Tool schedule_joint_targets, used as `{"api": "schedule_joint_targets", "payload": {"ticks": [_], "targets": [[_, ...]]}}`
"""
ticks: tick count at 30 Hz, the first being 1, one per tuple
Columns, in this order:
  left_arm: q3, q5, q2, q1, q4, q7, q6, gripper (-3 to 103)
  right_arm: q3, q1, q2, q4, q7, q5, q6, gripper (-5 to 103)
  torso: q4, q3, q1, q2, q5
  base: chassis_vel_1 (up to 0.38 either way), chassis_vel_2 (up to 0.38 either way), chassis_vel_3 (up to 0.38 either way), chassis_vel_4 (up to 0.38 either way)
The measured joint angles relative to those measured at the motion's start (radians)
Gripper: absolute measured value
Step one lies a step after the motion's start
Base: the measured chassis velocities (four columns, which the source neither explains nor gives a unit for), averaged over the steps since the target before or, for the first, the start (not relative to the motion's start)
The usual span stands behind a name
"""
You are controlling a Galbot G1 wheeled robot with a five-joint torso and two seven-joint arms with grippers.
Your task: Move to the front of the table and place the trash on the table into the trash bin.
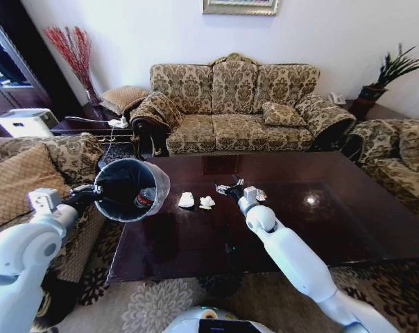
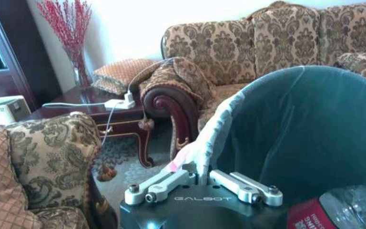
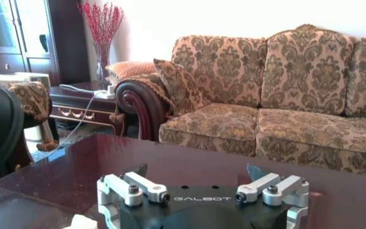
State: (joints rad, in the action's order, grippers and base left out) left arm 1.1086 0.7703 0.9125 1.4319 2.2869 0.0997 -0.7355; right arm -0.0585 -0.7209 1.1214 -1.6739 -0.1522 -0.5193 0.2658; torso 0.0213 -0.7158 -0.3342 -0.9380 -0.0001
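Dark glossy surface (image 1: 334,222): your left gripper (image 2: 202,183), jaws pinching the trash bin (image 1: 130,189) rim, tilts it tableward; right gripper (image 1: 232,188), jaws spread empty, hangs beside paper wads (image 1: 195,201).

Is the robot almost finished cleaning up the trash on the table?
About halfway. Done: the bottle with the red label lies inside the trash bin, which the left gripper holds tilted at the table's left end. In hand: the right gripper is open above the tabletop, holding nothing. Left: two white paper wads beside the bin, and a crumpled scrap by the right gripper.
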Motion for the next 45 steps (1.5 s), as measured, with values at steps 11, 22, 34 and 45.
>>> {"api": "schedule_joint_targets", "payload": {"ticks": [11,22,34,45], "targets": [[0.0,0.001,0.0,0.0,0.0,0.0,0.0,0,0.001,0.0,-0.001,-0.001,0.0,-0.001,0.0,100,0.0002,0.0,0.001,0.0,0.0001,0.0,0.0,0.0,0.0],[0.0,0.0,-0.001,0.0,-0.001,0.0,0.0,0,0.001,0.0,-0.001,-0.002,-0.001,-0.001,0.0,100,0.0,0.0,0.0,0.0,0.0001,0.0,0.0,0.0,0.0],[0.0,0.001,-0.001,0.0,-0.001,0.0,0.0,0,0.002,0.001,-0.001,-0.003,-0.002,-0.001,0.001,100,0.0,0.0,0.0,0.0,0.0001,0.0,0.0,0.0,0.0],[0.0,0.001,-0.001,0.0,-0.001,0.0,0.0,0,0.002,0.001,-0.001,-0.003,-0.002,-0.001,0.001,100,0.0,0.0,0.0,0.0,0.0001,0.0,0.0,0.0,0.0]]}}
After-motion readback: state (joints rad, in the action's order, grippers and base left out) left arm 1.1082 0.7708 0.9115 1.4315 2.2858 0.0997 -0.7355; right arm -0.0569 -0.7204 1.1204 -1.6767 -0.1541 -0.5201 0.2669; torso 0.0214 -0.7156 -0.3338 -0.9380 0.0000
